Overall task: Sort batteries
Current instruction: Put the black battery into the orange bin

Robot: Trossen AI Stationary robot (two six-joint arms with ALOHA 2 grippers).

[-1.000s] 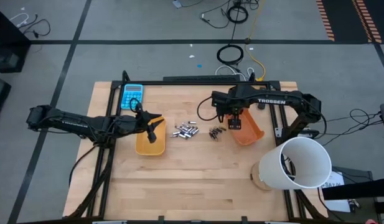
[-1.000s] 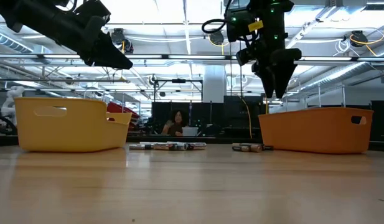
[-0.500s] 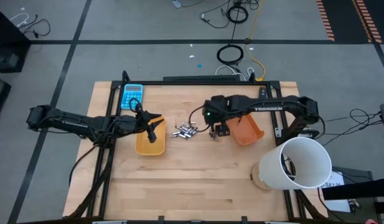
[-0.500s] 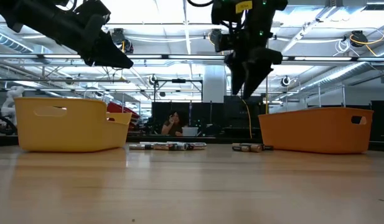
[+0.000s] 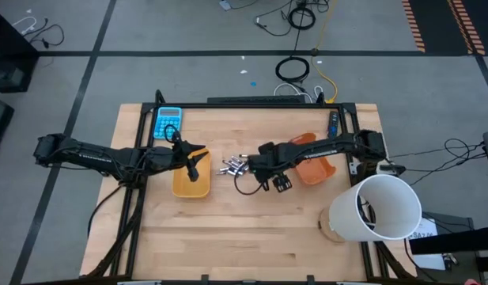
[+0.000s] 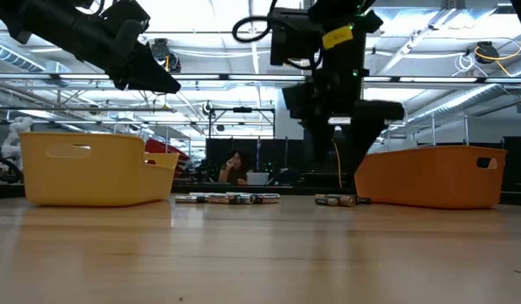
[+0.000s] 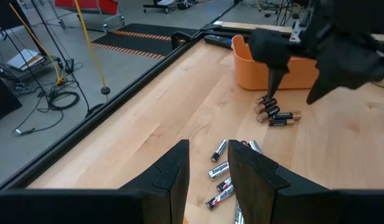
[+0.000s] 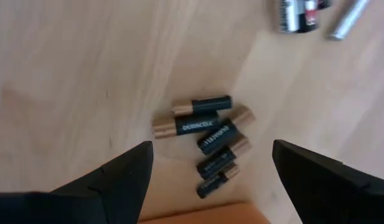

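Two clusters of batteries on the tabletop [image 5: 251,229]: silvery-white batteries [image 5: 234,166] lying loose between the yellow tray [image 5: 190,187] and the right gripper [image 5: 281,184]; dark batteries [image 8: 204,146] with copper ends lying side by side directly ahead of the right fingers [image 8: 120,177], between the two tips as seen in the right wrist view. Right fingers spread wide, nothing between them, hovering above the dark cluster, just beside the orange tray [image 5: 316,165]; no contact with batteries visible. In the low view, right gripper [image 6: 349,143] hanging over the dark batteries [image 6: 338,201], clear of the tabletop. Left gripper [image 5: 193,169] poised over the yellow tray; left fingers [image 7: 173,177] partly apart with a narrow gap, nothing visible between them. Silvery-white batteries [image 7: 223,177] scattered just beyond the left fingertips, dark ones [image 7: 274,113] farther off, close against the orange tray [image 7: 266,73]. Blue calculator [image 5: 167,122] at the far tabletop edge, behind the left fingers. White cylinder [image 5: 374,207] beside the tabletop's right corner. Person [image 6: 233,167] seated in the room behind.
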